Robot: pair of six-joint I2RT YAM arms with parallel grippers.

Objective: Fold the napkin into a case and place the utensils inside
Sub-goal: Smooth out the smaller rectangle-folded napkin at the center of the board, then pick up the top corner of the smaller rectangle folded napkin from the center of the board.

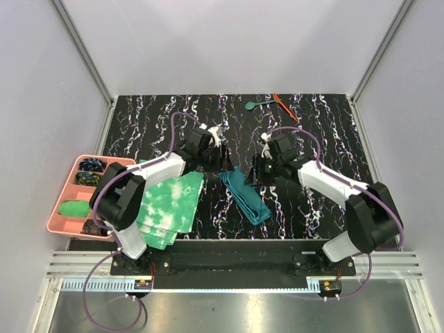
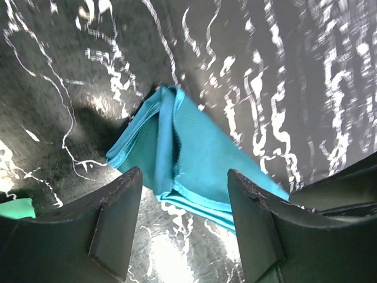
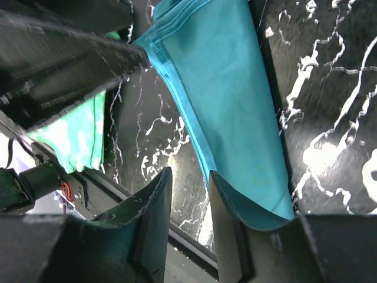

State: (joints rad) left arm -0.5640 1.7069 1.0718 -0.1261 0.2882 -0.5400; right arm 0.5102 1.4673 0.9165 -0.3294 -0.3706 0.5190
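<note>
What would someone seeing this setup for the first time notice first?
The dark teal napkin, folded into a long strip, lies in the middle of the black marbled table, with both arms bent over its far end, left pincer and right pincer open. Green-and-white mottled cloths lie by the left arm, a pink tray at the left edge. The teal spoon and orange stick lie at the back edge.

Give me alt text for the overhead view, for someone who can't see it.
A dark teal napkin, folded into a narrow strip, lies mid-table with the left arm and right arm reaching in over its far end. A green-and-white cloth and a pink tray sit to the left; a teal spoon and an orange stick lie at the far edge.
</note>
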